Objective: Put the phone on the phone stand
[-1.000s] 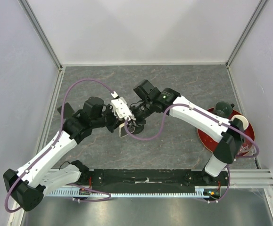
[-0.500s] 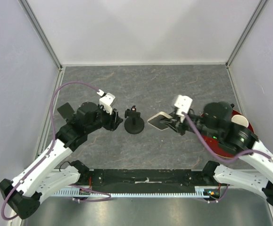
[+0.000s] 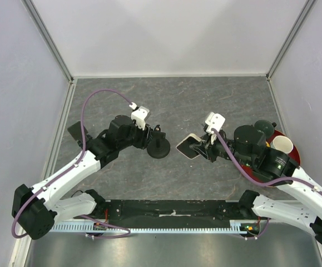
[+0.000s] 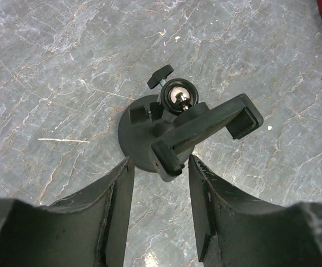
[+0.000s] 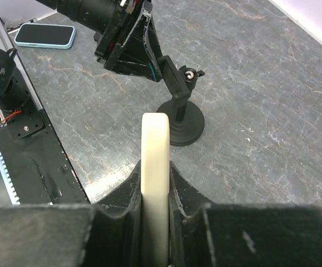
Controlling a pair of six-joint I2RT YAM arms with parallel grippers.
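while tight on phone (image 5: pixel 154 144) — right gripper (image 5: pixel 154 189); left gripper (image 4: pixel 161 167) half spread near phone stand (image 4: pixel 205 119)

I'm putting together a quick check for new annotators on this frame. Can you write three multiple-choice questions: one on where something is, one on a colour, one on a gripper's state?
1. Where is the phone stand?
A) in a far corner
B) on the table, between the left gripper and the right gripper
C) lifted in the air

2. What colour is the edge of the phone at the right gripper?
A) red
B) cream
C) black

3. What state is the right gripper in?
A) open and empty
B) shut on the phone stand
C) shut on the phone

Answers:
1 B: the top view shows its base on the grey surface, with a gripper on each side.
2 B: the right wrist view shows a pale cream edge.
3 C: its fingers press on both faces of the upright phone.
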